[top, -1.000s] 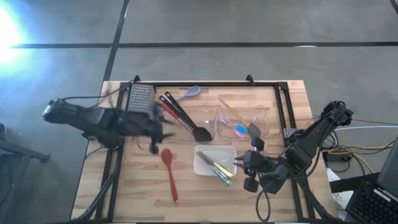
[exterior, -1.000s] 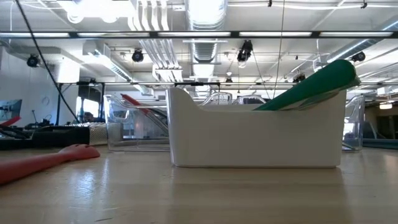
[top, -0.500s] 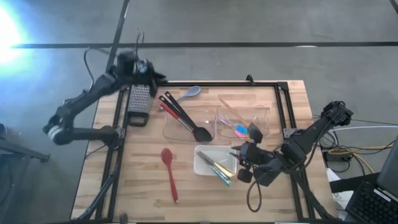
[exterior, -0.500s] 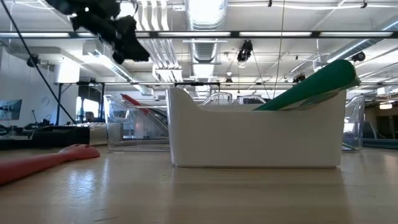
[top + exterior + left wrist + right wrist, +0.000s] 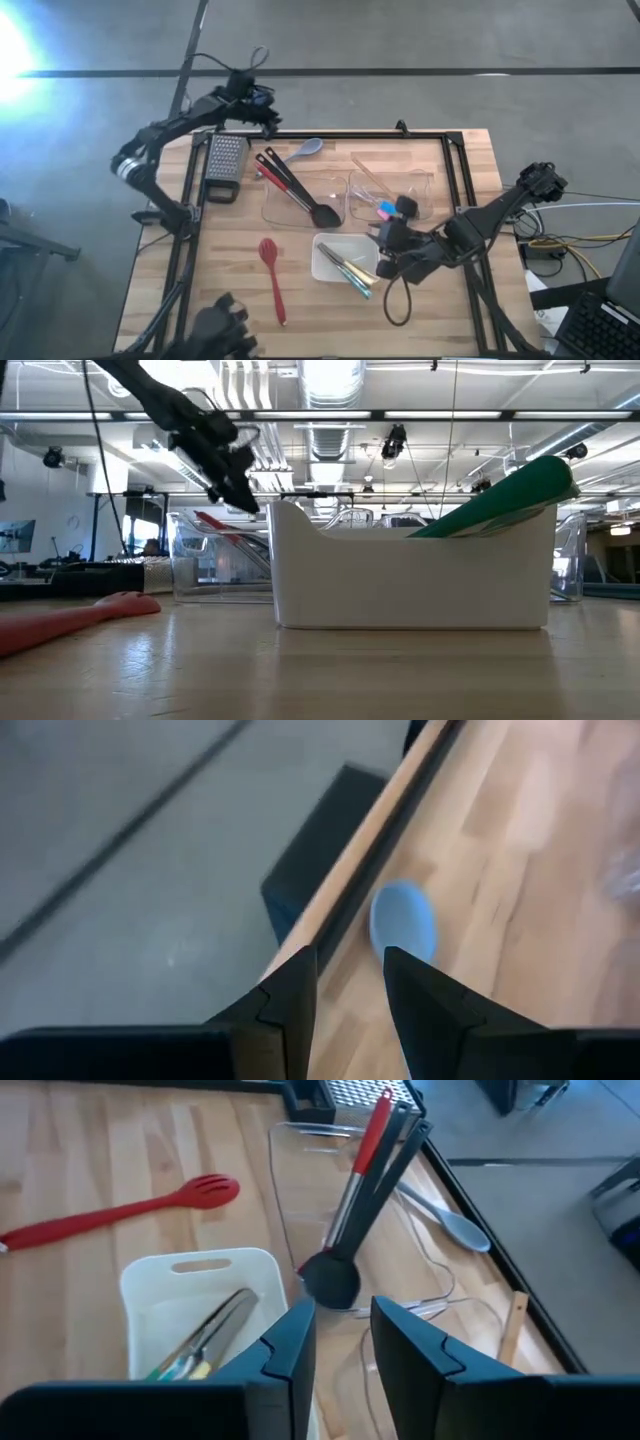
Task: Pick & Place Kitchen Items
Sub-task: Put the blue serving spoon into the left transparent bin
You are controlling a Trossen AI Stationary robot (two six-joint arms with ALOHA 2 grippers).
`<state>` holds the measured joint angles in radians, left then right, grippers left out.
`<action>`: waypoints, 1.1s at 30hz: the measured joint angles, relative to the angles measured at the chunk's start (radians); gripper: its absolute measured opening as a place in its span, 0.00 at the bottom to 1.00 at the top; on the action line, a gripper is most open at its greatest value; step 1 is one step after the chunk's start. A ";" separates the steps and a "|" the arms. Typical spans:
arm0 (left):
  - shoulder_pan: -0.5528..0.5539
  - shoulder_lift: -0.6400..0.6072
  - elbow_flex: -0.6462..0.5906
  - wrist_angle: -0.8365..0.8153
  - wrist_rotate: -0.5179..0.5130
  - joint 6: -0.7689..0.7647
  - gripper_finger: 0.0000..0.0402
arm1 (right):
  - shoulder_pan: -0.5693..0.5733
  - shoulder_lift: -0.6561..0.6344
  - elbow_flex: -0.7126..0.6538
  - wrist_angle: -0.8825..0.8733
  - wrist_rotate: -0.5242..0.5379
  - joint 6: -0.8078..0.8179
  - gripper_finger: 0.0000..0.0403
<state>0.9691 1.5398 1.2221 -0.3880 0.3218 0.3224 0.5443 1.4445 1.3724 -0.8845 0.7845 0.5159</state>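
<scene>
— What's on the wooden table [image 5: 230, 290], counted?

— Two clear plastic bins [image 5: 300, 208], one white rectangular tray [image 5: 330, 268], one metal grater [image 5: 226, 160]. One long red slotted spoon [image 5: 272, 275] lies on the bare wood beside the tray. Utensils with red and dark handles [image 5: 295, 190] lean in the nearer bin. One grey spoon [image 5: 303, 151] lies by the far rail. The tray holds tongs [image 5: 215, 1330].

— And your fingers?

— My left gripper [image 5: 345, 995] hangs above the far rail near the grey spoon, fingers a little apart, holding nothing. My right gripper [image 5: 340, 1345] hovers between tray and bins, fingers slightly parted, empty.
</scene>
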 joint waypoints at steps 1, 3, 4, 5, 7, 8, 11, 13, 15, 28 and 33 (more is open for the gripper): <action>0.000 0.030 0.012 -0.012 -0.012 0.008 0.31 | -0.005 0.000 0.000 0.000 0.000 -0.010 0.23; 0.000 0.088 0.035 -0.047 -0.026 0.018 0.31 | -0.014 0.000 0.000 -0.004 0.000 -0.028 0.22; 0.000 0.114 0.044 -0.071 -0.027 0.023 0.31 | -0.017 0.000 0.000 -0.011 0.001 -0.030 0.22; 0.000 0.137 0.052 -0.099 -0.029 0.031 0.31 | -0.020 -0.001 0.000 -0.023 0.000 -0.029 0.21; -0.002 0.170 0.058 -0.139 -0.029 0.054 0.31 | -0.023 -0.003 0.000 -0.052 0.000 -0.009 0.21; -0.003 0.181 0.059 -0.152 -0.029 0.065 0.31 | -0.023 -0.006 0.000 -0.071 -0.001 0.007 0.21; -0.003 0.192 0.049 -0.171 -0.028 0.092 0.31 | -0.022 -0.013 0.000 -0.112 -0.021 0.066 0.21; -0.002 0.192 0.048 -0.198 -0.028 0.100 0.32 | -0.021 -0.018 0.000 -0.119 -0.030 0.092 0.22; -0.002 0.192 0.048 -0.212 -0.028 0.102 0.32 | -0.022 -0.021 0.000 -0.119 -0.030 0.108 0.23; -0.005 0.203 0.050 -0.278 -0.005 0.144 0.35 | -0.021 -0.023 0.000 -0.113 -0.029 0.113 0.22; -0.002 0.203 0.053 -0.286 -0.051 0.183 0.35 | -0.021 -0.023 0.000 -0.113 -0.034 0.114 0.20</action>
<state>0.9671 1.7428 1.2754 -0.6743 0.2711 0.5058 0.5232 1.4212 1.3724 -0.9970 0.7509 0.6296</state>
